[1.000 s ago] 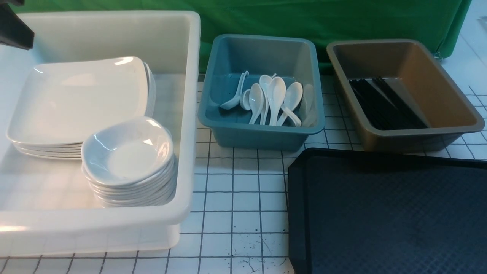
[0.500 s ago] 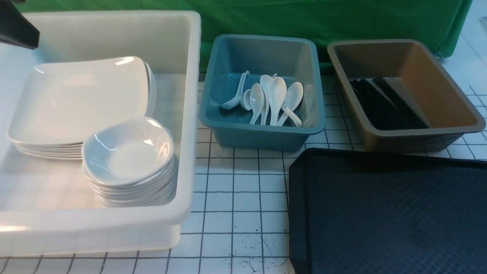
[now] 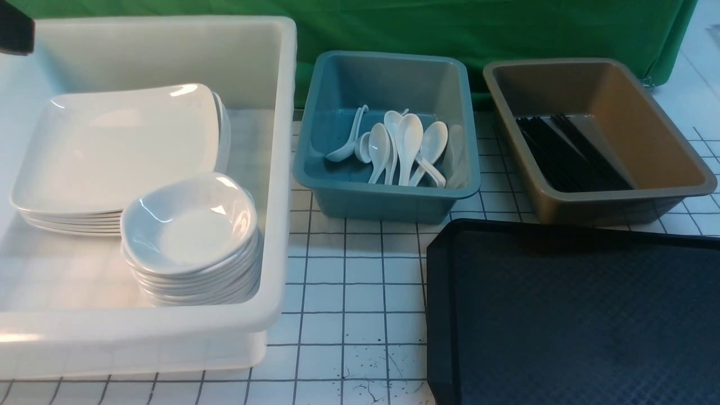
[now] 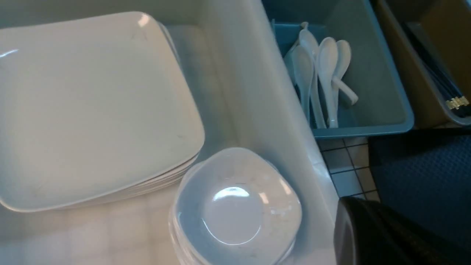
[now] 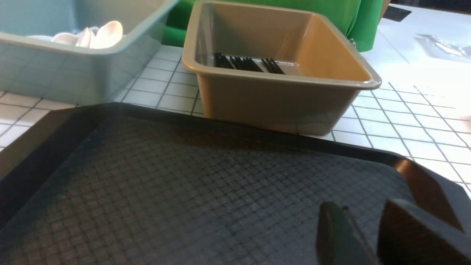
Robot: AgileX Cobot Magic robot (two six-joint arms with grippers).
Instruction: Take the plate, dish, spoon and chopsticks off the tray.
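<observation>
Tray bare, tableware sorted into tubs

Front view: the black diamond-textured tray (image 3: 574,315) lies bare; white square plates (image 3: 115,146) left of it in the white tub (image 3: 281,169).
Left wrist view: left pincer (image 4: 390,235) together, beside that tub.
Right wrist view: right pincer (image 5: 371,235) parted, empty, over the tray; black chopsticks (image 5: 246,63) beyond in the brown tub (image 5: 279,95).

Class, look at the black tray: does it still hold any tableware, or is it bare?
Bare, as far as shown. The tray shows only its textured surface in the front and right wrist views; its far right and near edges are cut off.
</observation>
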